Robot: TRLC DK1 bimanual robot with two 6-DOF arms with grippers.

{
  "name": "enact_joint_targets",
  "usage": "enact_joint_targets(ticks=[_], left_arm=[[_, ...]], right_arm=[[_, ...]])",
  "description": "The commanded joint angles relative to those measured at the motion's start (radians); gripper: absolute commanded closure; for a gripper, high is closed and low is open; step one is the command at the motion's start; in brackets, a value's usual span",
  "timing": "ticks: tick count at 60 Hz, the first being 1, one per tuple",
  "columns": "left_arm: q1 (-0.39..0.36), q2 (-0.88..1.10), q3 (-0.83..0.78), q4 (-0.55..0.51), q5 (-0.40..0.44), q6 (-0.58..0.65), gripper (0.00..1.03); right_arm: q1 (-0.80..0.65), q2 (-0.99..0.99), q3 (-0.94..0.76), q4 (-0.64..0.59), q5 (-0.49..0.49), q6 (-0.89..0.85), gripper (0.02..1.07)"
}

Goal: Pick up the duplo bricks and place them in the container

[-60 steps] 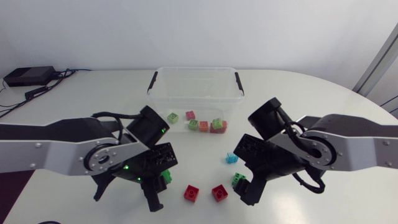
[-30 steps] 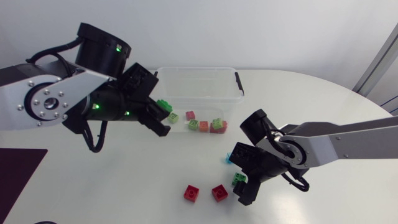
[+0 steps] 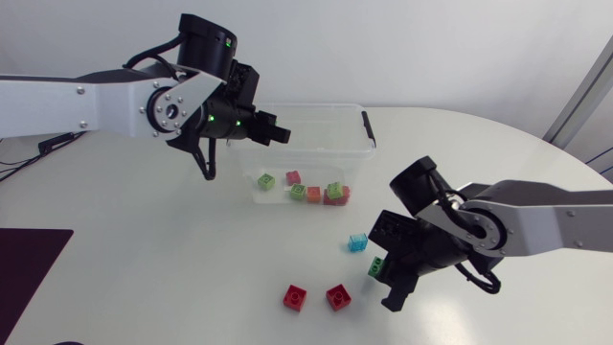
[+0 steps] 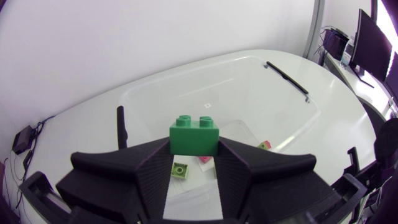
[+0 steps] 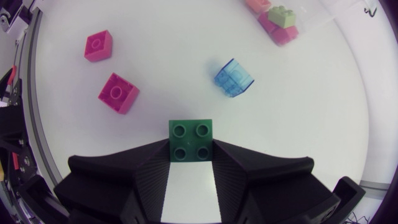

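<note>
— White table (image 3: 115, 220), seen from above: what is listed on it?
— One clear container (image 3: 305, 113) with black handles is logged at the far middle. A row of small bricks (image 3: 313, 195) is noted on its floor along the near wall: light green, pink, green, orange, and a green one on red.

— And loose on the tabletop?
— One see-through blue brick (image 3: 357, 242) is entered just in front of the container. Two red bricks (image 3: 295, 297) (image 3: 337, 297) are entered nearer the front edge, side by side but apart.

— Left gripper (image 4: 194, 148)?
— It is recorded above the container's left end. Its fingers are clamped from both sides on a raised green brick (image 4: 194, 135), studs up, held over the open container (image 4: 249, 81). From above, this brick is hidden by the gripper (image 3: 271, 134).

— Right gripper (image 5: 191, 149)?
— It is recorded low over the table at the right, near the blue brick (image 5: 234, 78). Its fingers are closed on a low green brick (image 5: 191, 140), four studs showing. The same brick (image 3: 378, 267) is seen from above, between the fingers of that gripper (image 3: 389, 280). Whether it touches the table cannot be told.
</note>
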Motion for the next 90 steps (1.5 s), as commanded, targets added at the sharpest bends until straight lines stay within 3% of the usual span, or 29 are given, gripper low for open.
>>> enact_joint_targets(ticks=[1,3,4,5,8,19,29,42,59,64,69,75,90], left_arm=[[0.008,0.072,0.066,0.041,-0.035,-0.037,0.63],[0.008,0.083,0.072,0.047,-0.039,-0.037,0.54],[0.009,0.092,0.081,0.047,-0.044,-0.037,0.42],[0.011,0.108,0.095,0.047,-0.056,-0.038,0.21],[0.012,0.126,0.120,0.047,-0.088,-0.043,0.06],[0.038,0.051,0.110,-0.002,-0.094,-0.035,0.05],[0.049,-0.161,-0.037,-0.094,0.053,0.097,0.06],[0.031,-0.310,-0.232,-0.158,0.148,0.241,0.06],[-0.149,-0.388,-0.456,-0.201,0.177,0.411,0.07],[-0.195,-0.377,-0.482,-0.201,0.177,0.436,0.07],[-0.247,-0.346,-0.500,-0.201,0.177,0.468,0.09],[-0.296,-0.314,-0.505,-0.223,0.177,0.518,0.10],[-0.377,-0.188,-0.485,-0.267,0.176,0.641,0.13]], right_arm=[[-0.007,-0.048,0.052,-0.038,0.009,-0.017,0.84],[-0.009,-0.057,0.067,-0.054,0.009,-0.017,0.84],[-0.013,-0.066,0.085,-0.067,0.010,-0.015,0.84],[-0.016,-0.071,0.096,-0.072,0.013,-0.015,0.84],[-0.032,-0.084,0.153,-0.107,0.015,-0.015,0.84],[-0.087,-0.087,0.331,-0.132,0.029,0.006,0.84],[-0.090,-0.025,0.475,-0.104,0.033,0.069,0.84],[-0.085,0.100,0.621,-0.037,0.042,0.132,0.84],[-0.085,0.291,0.788,0.058,0.041,0.218,0.83],[-0.084,0.347,0.826,0.072,0.041,0.236,0.72],[-0.081,0.405,0.868,0.080,0.059,0.252,0.50],[-0.067,0.459,0.908,0.081,0.090,0.273,0.10],[-0.068,0.272,0.800,0.072,0.116,0.416,0.07]])
